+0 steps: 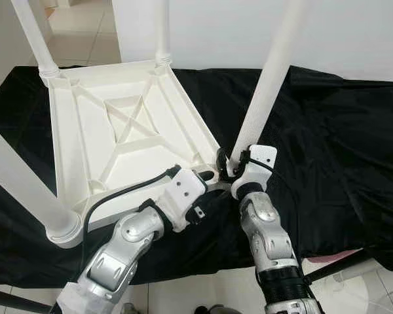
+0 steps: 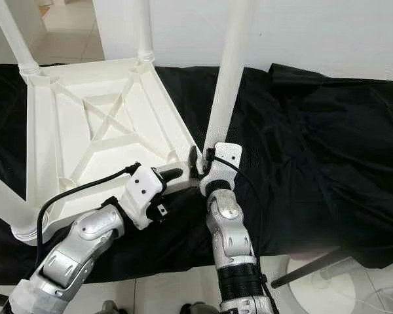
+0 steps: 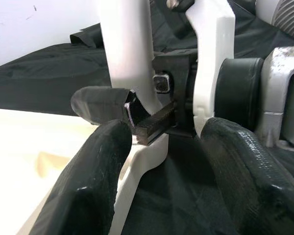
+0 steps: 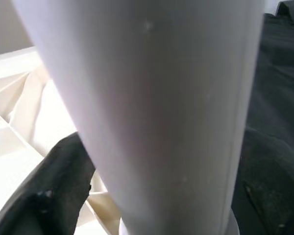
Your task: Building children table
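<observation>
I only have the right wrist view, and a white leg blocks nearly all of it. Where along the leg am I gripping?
Observer: Low down: the right gripper holds the leg just above the tabletop's near corner.
Operator: Is the top upside down?
Observer: Yes, its ribbed underside faces up on a black cloth.
Operator: Other legs?
Observer: Three stand at the other corners, such as the near-left one.
Operator: Where's my left arm?
Observer: The left gripper sits at the near-right corner, fingers open beside the leg's base.

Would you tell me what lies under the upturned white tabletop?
The upturned tabletop rests on a black cloth, which spreads beyond every edge. Whatever surface lies beneath the cloth is covered.
</observation>
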You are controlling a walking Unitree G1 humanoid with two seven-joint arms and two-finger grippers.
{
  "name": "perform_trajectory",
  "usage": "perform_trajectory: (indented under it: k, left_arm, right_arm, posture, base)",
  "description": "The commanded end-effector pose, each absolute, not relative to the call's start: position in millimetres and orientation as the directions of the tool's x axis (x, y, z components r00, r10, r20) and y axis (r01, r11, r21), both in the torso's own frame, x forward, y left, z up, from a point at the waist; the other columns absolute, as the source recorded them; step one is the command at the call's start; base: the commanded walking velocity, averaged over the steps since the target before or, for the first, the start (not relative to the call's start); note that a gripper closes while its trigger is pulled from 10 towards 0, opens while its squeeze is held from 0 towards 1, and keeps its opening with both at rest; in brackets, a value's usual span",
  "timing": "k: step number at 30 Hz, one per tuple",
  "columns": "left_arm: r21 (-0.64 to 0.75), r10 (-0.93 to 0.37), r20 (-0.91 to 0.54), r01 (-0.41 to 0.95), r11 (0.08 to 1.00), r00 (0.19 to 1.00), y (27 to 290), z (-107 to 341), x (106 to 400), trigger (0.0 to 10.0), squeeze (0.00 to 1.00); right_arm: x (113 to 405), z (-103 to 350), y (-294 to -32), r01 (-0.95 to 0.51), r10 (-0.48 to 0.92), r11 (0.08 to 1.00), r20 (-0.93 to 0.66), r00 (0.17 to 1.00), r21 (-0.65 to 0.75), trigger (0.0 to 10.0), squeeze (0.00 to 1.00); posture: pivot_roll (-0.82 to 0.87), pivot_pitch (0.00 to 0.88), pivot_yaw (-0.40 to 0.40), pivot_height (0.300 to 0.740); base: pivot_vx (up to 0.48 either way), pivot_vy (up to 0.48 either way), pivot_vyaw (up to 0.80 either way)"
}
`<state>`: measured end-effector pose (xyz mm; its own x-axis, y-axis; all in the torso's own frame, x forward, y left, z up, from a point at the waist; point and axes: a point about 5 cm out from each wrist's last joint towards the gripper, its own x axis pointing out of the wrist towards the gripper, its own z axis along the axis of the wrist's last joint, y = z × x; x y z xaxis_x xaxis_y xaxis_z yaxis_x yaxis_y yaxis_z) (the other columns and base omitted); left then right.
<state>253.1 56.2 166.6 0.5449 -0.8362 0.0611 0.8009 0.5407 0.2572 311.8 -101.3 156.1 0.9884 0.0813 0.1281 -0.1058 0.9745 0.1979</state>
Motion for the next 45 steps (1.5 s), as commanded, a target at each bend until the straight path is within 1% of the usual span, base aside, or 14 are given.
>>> perform_trajectory:
  k: [1, 2, 3, 14, 27, 28, 31, 32, 33, 34, 42, 43, 44, 45]
  left_arm:
    - [0.246, -0.861, 0.04, 0.83, 0.5, 0.506, 59, 163, 252, 10.0, 0.0]
    - [0.246, -0.861, 0.04, 0.83, 0.5, 0.506, 59, 163, 252, 10.0, 0.0]
    - [0.237, -0.867, 0.04, 0.838, 0.491, 0.497, 59, 163, 251, 10.0, 0.0]
    - [0.212, -0.896, 0.043, 0.873, 0.44, 0.441, 64, 164, 246, 10.0, 0.0]
    - [0.21, -0.904, 0.045, 0.881, 0.424, 0.424, 63, 166, 246, 10.0, 0.0]
    - [0.211, -0.903, 0.045, 0.88, 0.426, 0.426, 63, 166, 246, 10.0, 0.0]
    - [0.211, -0.903, 0.046, 0.879, 0.427, 0.427, 63, 166, 246, 10.0, 0.0]
    - [0.212, -0.902, 0.047, 0.878, 0.429, 0.43, 63, 166, 246, 10.0, 0.0]
    - [0.212, -0.902, 0.047, 0.878, 0.429, 0.43, 63, 166, 246, 10.0, 0.0]
    - [0.211, -0.899, 0.048, 0.876, 0.434, 0.435, 63, 166, 246, 10.0, 0.0]
    - [0.207, -0.897, 0.052, 0.874, 0.44, 0.439, 63, 166, 244, 10.0, 0.0]
    - [0.206, -0.897, 0.052, 0.875, 0.439, 0.438, 63, 166, 244, 10.0, 0.0]
    - [0.206, -0.897, 0.052, 0.875, 0.439, 0.438, 63, 166, 244, 10.0, 0.0]
    - [0.205, -0.898, 0.051, 0.875, 0.438, 0.438, 63, 166, 244, 10.0, 0.0]
  right_arm:
    - [306, 153, -112, -0.157, 0.133, 0.968, 0.133, 0.982, 0.195, 10.0, 0.69]
    - [306, 153, -112, -0.157, 0.133, 0.968, 0.133, 0.982, 0.195, 10.0, 0.69]
    - [305, 153, -117, -0.196, 0.173, 0.965, 0.141, 0.975, 0.176, 10.0, 0.0]
    - [310, 160, -151, -0.452, 0.448, 0.892, 0.167, 0.878, -0.016, 10.0, 0.0]
    - [336, 168, -143, -0.63, 0.65, 0.757, 0.098, 0.753, -0.173, 10.0, 0.0]
    - [339, 168, -142, -0.628, 0.651, 0.754, 0.088, 0.754, -0.191, 5.4, 0.0]
    - [341, 167, -142, -0.629, 0.652, 0.752, 0.08, 0.754, -0.196, 4.5, 0.0]
    - [342, 166, -143, -0.634, 0.656, 0.748, 0.076, 0.751, -0.194, 2.8, 0.0]
    - [342, 166, -143, -0.634, 0.656, 0.748, 0.076, 0.751, -0.194, 2.8, 0.0]
    - [342, 164, -144, -0.639, 0.66, 0.744, 0.066, 0.748, -0.194, 0.0, 0.0]
    - [337, 157, -155, -0.641, 0.658, 0.747, 0.05, 0.752, -0.177, 0.0, 0.0]
    - [336, 156, -157, -0.636, 0.652, 0.753, 0.053, 0.757, -0.171, 2.0, 0.0]
    - [336, 156, -157, -0.636, 0.652, 0.753, 0.053, 0.757, -0.171, 2.0, 0.0]
    - [337, 156, -158, -0.629, 0.645, 0.759, 0.06, 0.762, -0.166, 10.0, 0.0]
  posture:
    - [-0.05, 0.094, -0.061, 0.74]
    - [-0.05, 0.094, -0.061, 0.74]
    - [-0.05, 0.095, -0.061, 0.74]
    - [-0.06, 0.095, -0.051, 0.74]
    - [-0.05, 0.087, -0.043, 0.74]
    - [-0.04, 0.085, -0.046, 0.74]
    - [-0.04, 0.085, -0.049, 0.74]
    - [-0.04, 0.085, -0.05, 0.74]
    - [-0.04, 0.085, -0.05, 0.74]
    - [-0.03, 0.086, -0.055, 0.74]
    - [-0.04, 0.095, -0.053, 0.74]
    - [-0.04, 0.096, -0.052, 0.74]
    - [-0.04, 0.096, -0.052, 0.74]
    - [-0.04, 0.096, -0.052, 0.74]
  base:
    - [0.0, 0.0, 0.0]
    - [0.0, 0.0, 0.0]
    - [0.0, 0.0, 0.0]
    - [0.0, 0.0, 0.0]
    - [0.0, 0.0, 0.0]
    - [0.0, 0.0, 0.0]
    - [0.0, 0.0, 0.0]
    - [0.0, 0.0, 0.0]
    - [0.0, 0.0, 0.0]
    - [0.0, 0.0, 0.0]
    - [0.0, 0.0, 0.0]
    - [0.0, 0.0, 0.0]
    - [0.0, 0.0, 0.0]
    - [0.0, 0.0, 0.0]
